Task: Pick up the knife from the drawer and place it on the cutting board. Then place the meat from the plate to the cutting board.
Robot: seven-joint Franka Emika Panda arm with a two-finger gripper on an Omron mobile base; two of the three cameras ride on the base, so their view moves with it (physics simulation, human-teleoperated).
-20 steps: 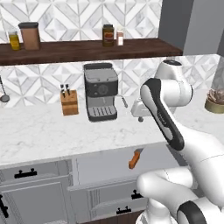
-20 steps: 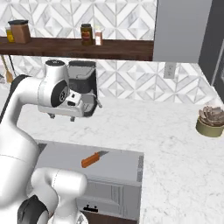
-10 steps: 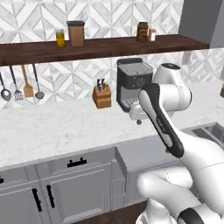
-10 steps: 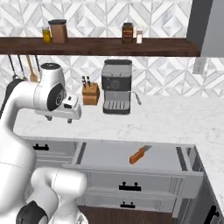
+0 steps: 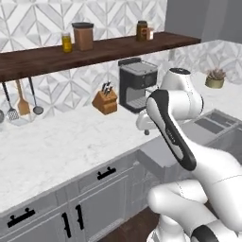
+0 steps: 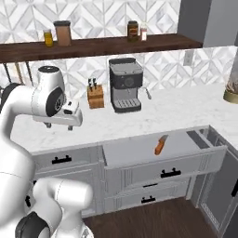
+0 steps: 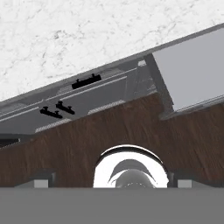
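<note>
- The wide shallow grey drawer (image 6: 139, 149) stands pulled out, at lower right of the right base view, holding 1 small knife with an orange-brown handle (image 6: 161, 144) on its flat floor.
- The two-finger gripper (image 6: 59, 126), centre left above the white marble counter (image 6: 186, 109), is spread wide and empty.
- 1 wooden knife block (image 6: 95, 96) stands beside 1 grey coffee machine (image 6: 125, 85).

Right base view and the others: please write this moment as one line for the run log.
stage: before knife pick | gripper: open, empty, above counter edge, left of drawer | drawer: pulled open | knife: lying inside drawer, untouched
</note>
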